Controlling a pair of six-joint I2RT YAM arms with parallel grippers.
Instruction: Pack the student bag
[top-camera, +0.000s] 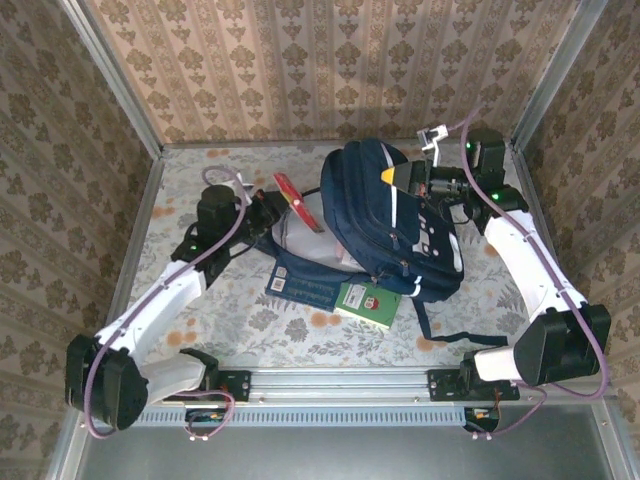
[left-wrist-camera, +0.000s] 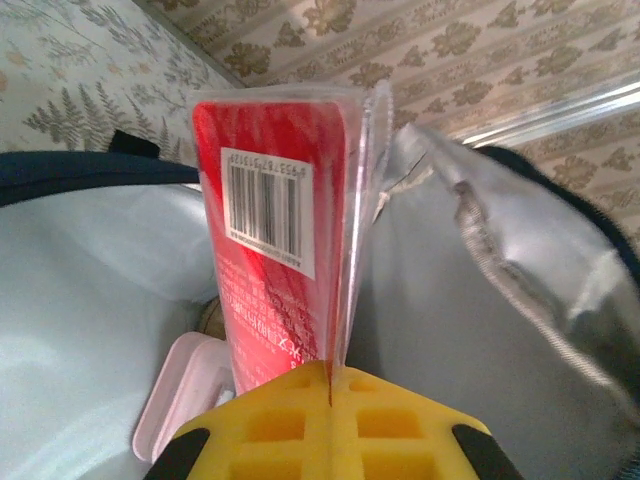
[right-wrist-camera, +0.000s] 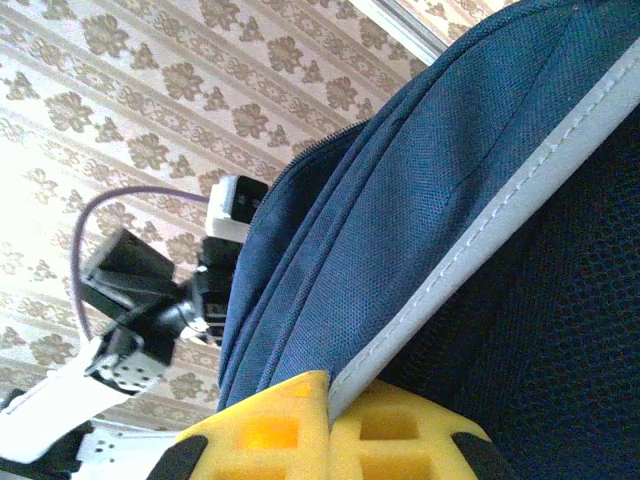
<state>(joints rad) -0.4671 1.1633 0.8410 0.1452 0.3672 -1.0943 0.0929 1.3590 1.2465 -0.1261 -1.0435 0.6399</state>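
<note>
Green book (top-camera: 368, 303) lies nearest, touching the navy student bag (top-camera: 400, 215) mid-table (open mouth faces left). Left gripper (left-wrist-camera: 328, 380) is clamped on a red barcoded packet (left-wrist-camera: 270, 250) beside the silver lining (left-wrist-camera: 470, 300); right gripper (right-wrist-camera: 328, 400) pinches the bag's white-striped fabric.

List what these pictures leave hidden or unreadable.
- Top view: green book partly under the student bag; title too small.
- Left wrist view: red packet small print blurred; its lower end behind the left claw.
- Right wrist view: student bag's interior hidden by its own fabric.
</note>
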